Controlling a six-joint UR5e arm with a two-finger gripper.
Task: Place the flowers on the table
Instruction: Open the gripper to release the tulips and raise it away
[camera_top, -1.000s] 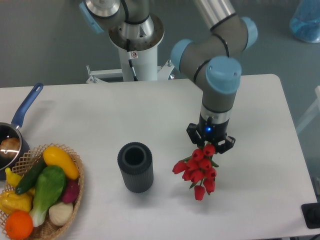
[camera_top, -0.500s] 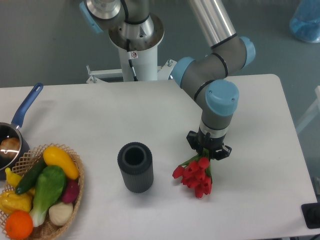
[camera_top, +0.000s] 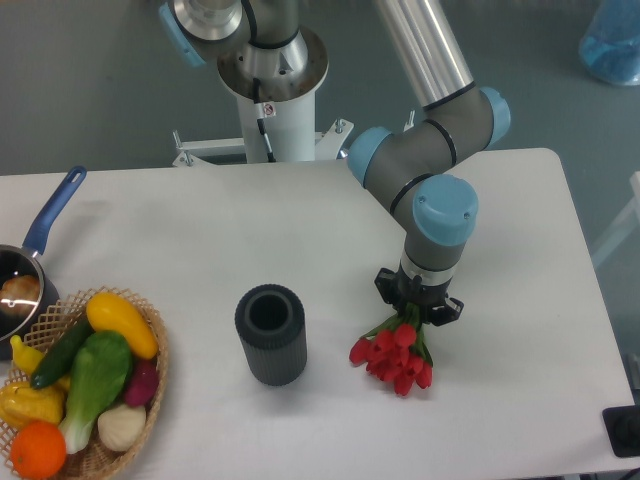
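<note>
Now the pincer (camera_top: 418, 312) grips the flowers (camera_top: 394, 358) by their stems, blooms just below it near the tabletop (camera_top: 520, 400); release gently, low, and lift straight clear.

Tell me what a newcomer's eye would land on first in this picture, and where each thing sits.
The red flowers stand out first, low over the white table right of centre, directly beneath the gripper. Next comes the dark cylinder upright at mid-table, then the wicker basket of bright vegetables at the front left corner.

Probably a robotics lab: pedestal-mounted arm (camera_top: 430, 150), white table (camera_top: 180, 230), grey floor (camera_top: 80, 90).
</note>
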